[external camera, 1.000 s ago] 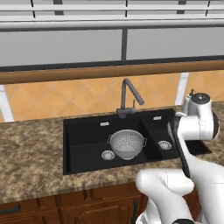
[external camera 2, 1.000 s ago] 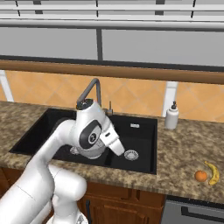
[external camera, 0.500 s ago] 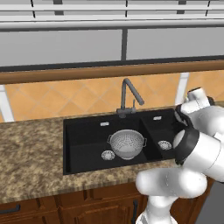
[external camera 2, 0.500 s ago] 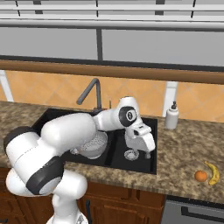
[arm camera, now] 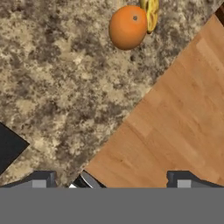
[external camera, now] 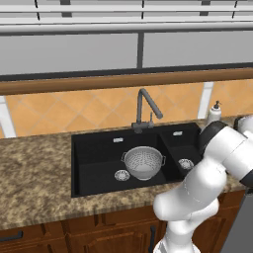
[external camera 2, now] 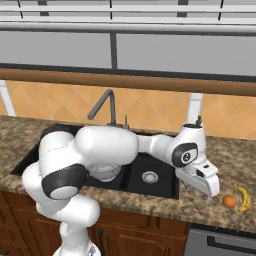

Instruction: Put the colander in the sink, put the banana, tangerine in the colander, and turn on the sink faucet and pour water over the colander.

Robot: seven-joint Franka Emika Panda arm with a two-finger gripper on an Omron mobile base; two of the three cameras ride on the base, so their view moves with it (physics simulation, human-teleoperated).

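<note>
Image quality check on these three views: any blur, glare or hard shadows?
Left base view: soft, even light, no glare on the colander in the black sink. Right base view: the arm blocks most of the sink; the tangerine and banana are small but legible. Hand view: coarse, smeared granite texture; tangerine sharp enough, banana cropped at the top edge.

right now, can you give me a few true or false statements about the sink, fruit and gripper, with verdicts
1. The colander sits in the large basin of the sink. True.
2. The tangerine is inside the colander. False: it lies on the counter, right of the sink.
3. The banana lies beside the tangerine. True.
4. The gripper holds the banana. False: it is open and empty, short of the fruit.
5. The sink faucet is pouring water. False: no water shows.
</note>
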